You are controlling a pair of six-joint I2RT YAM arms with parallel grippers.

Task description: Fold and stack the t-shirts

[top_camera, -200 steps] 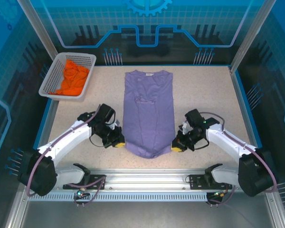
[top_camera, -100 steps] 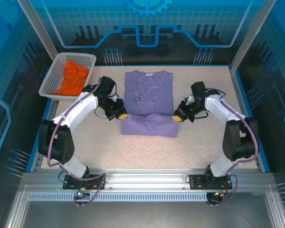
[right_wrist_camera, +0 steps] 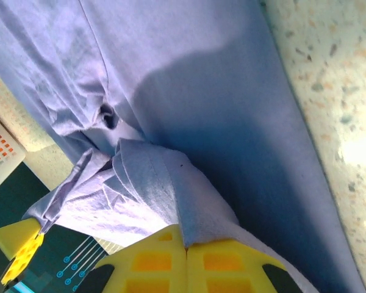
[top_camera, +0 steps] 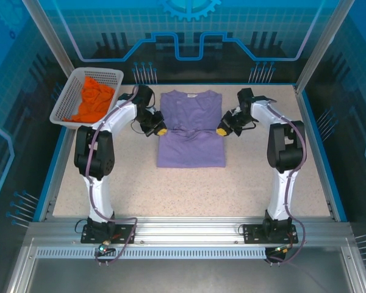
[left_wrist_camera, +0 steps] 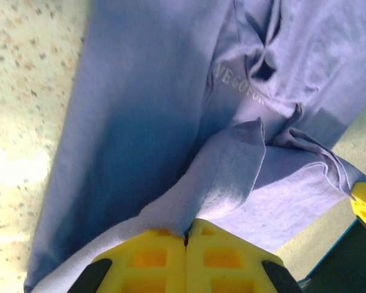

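The lavender-purple t-shirt (top_camera: 190,143) lies flat on the far middle of the speckled table (top_camera: 189,195), collar toward the back wall. Its lower part is doubled over the chest, so the cloth forms a short rectangle with a straight folded edge nearest the arm bases. In the left wrist view the white chest lettering (left_wrist_camera: 235,91) is partly covered by a bunched fold. The left gripper (top_camera: 161,131) sits at the shirt's left edge, its yellow fingers (left_wrist_camera: 152,259) pressed together with a ridge of purple fabric pinched between them. The right gripper (top_camera: 222,130) mirrors it at the right edge, its fingers (right_wrist_camera: 219,262) likewise clamped on a fold of the same shirt. Both arms reach far forward over the table from their bases. The bright orange t-shirt (top_camera: 93,101) sits crumpled inside the white mesh basket (top_camera: 104,71) at the table's far left corner, well apart from the purple one.
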